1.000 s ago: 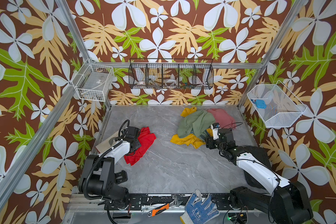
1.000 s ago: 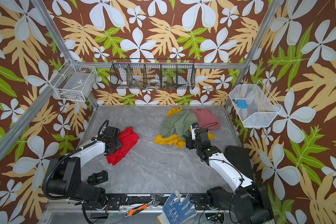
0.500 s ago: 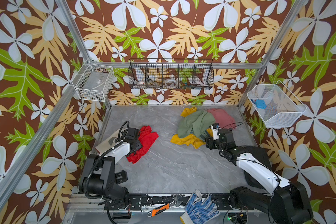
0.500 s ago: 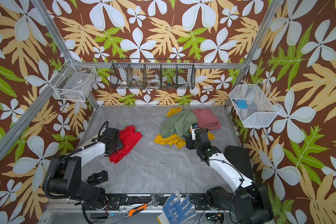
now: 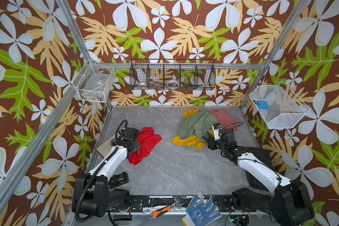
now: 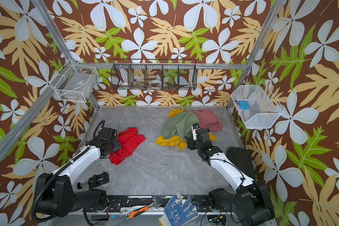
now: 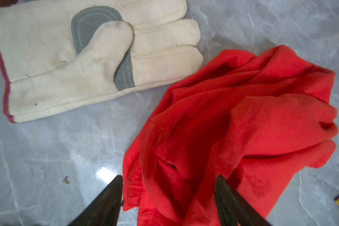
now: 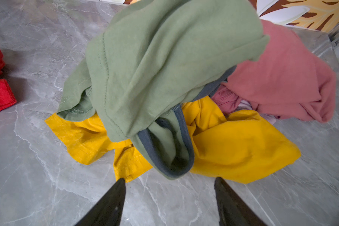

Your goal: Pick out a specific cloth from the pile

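The red cloth [image 5: 148, 140] [image 6: 130, 141] lies crumpled on the grey table at the left, apart from the pile [image 5: 200, 125] [image 6: 181, 125] of sage green, dusty pink and mustard yellow cloths at the back right. My left gripper [image 7: 169, 177] is open just over the red cloth's [image 7: 243, 127] near edge, and loose folds lie between its spread fingers. My right gripper [image 8: 169, 179] is open over bare table at the pile's [image 8: 164, 68] front edge, with nothing between its fingers. In both top views the wrist cameras hide the fingertips.
A cream work glove [image 7: 67, 58] lies beside the red cloth, partly under the left arm [image 5: 114, 160]. A black clamp [image 5: 118, 178] and a black pad [image 5: 260, 156] sit near the arm bases. A blue-dotted glove [image 5: 202, 211] and a wrench [image 5: 162, 209] lie on the front rail. Wire baskets [image 5: 172, 75] hang on the walls.
My left gripper has gone from shut to open, letting go of the red cloth, which has settled on the table. The right arm has not moved.
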